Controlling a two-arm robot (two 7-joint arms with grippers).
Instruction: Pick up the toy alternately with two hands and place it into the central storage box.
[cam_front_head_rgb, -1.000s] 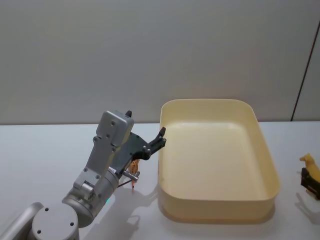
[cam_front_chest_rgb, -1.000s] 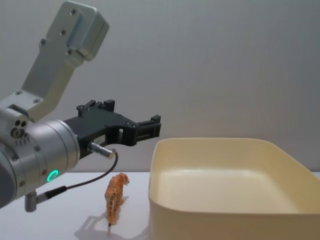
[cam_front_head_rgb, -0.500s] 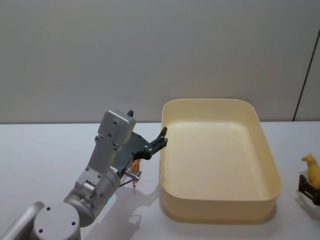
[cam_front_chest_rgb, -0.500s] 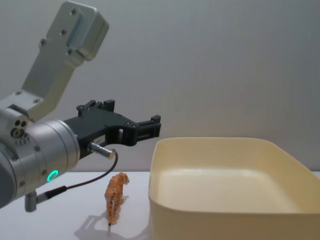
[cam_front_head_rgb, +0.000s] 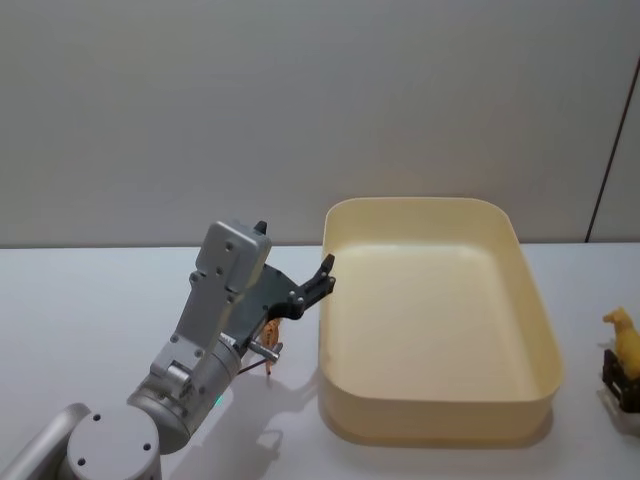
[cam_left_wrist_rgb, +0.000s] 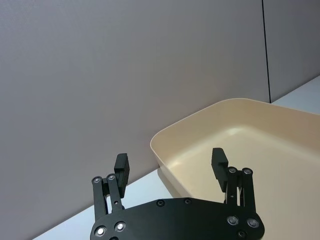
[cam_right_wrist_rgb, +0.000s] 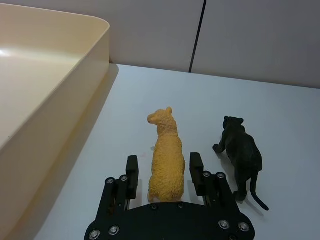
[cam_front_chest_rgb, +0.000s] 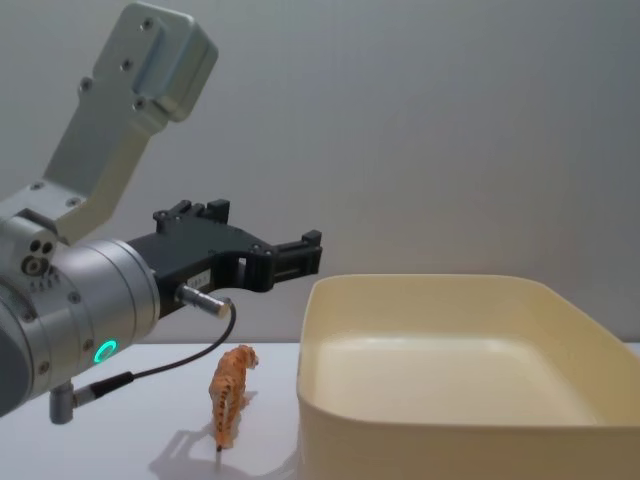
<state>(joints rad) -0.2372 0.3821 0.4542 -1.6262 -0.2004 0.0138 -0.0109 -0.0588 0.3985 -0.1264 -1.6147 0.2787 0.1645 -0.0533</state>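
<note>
Right gripper (cam_right_wrist_rgb: 164, 159) shifted, astride ochre woolly toy (cam_right_wrist_rgb: 166, 142) (upright), left gripper (cam_left_wrist_rgb: 170, 160) aloft

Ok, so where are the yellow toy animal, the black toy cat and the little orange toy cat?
Yellow toy animal (cam_right_wrist_rgb: 165, 162): right wrist view, middle of its back.
Black toy cat (cam_right_wrist_rgb: 243, 151): right wrist view, on its back.
Orange toy cat (cam_front_chest_rgb: 227, 386): chest view, on its flank.

The black, flat, pronged left claw (cam_left_wrist_rgb: 170, 159) hangs raised in the air with its prongs spread wide, carried on the bulky silver-grey cylindrical left arm (cam_front_chest_rgb: 75, 300) with its green ring light. The matching right claw (cam_right_wrist_rgb: 164, 167) sits low, prongs parted.
</note>
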